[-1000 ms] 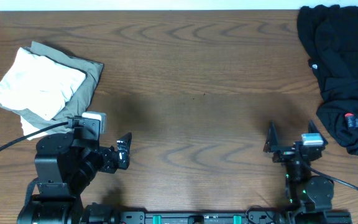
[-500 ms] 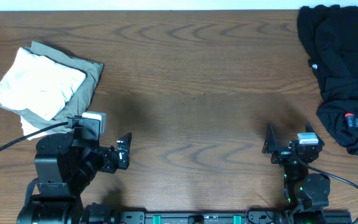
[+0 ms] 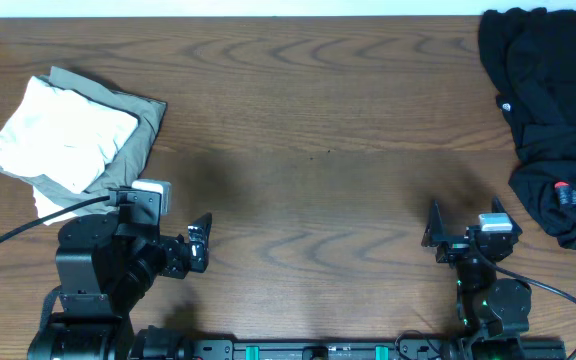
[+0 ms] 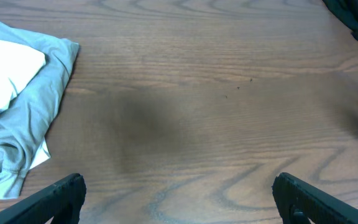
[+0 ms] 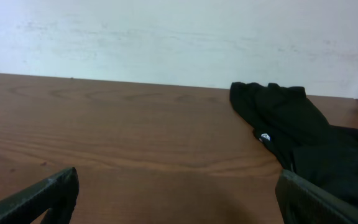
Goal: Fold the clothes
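A folded white garment lies on a folded grey garment at the table's left; no print shows on it. Both show at the left edge of the left wrist view, the white one on the grey one. A heap of black clothes lies at the far right and also shows in the right wrist view. My left gripper is open and empty over bare wood, right of the folded pile. My right gripper is open and empty, left of the black heap.
The brown wooden table stretches between the two piles. A pale wall stands behind the far edge. A black cable runs from the left arm toward the table's left edge.
The right gripper has come down slightly. The left arm and the clothes have not moved.
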Robot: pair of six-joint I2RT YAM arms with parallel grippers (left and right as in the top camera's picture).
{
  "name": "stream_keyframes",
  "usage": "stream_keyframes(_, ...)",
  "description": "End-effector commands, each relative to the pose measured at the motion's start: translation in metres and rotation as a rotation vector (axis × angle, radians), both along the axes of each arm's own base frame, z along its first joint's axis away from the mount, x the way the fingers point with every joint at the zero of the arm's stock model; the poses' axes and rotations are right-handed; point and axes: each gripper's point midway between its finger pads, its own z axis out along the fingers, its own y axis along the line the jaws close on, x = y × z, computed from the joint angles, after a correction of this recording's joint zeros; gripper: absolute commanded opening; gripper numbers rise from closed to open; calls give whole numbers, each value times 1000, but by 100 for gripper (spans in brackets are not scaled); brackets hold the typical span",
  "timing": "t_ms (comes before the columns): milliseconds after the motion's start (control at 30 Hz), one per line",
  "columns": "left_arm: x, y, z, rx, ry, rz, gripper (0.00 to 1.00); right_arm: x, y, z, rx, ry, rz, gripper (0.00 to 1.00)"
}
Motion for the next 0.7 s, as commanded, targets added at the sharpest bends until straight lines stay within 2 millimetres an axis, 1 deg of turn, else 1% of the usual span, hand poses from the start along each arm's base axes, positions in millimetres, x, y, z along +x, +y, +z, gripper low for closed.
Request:
stream_keyframes(0,0,1,0,11,-4,1,98,0,-6,0,-13,-1,-29,99)
stream_keyframes(133,0,1,0,11,-5,1,98,0,-6,0,-13,-1,-29,99)
stream_keyframes(233,-4,1,2,11,-20,-1,98,0,-6,0,-13,-1,-30,99)
stream_keyframes(367,-12,13,-3,61,-43,52,98,0,-6,0,-13,-1,-30,99)
stream_keyframes(433,-18,16,-12,78,-58,64,98,0,-6,0,-13,-1,-29,99)
stream_keyframes(567,-31,18,-47,102,-72,66,98,0,-6,0,-13,-1,-29,99)
stream_keyframes(600,-31,17,-56,100,-86,61,98,0,-6,0,-13,-1,-29,99)
stream_keyframes(667,-26,17,-69,92,-144,64,98,0,-6,0,-13,-1,-29,99)
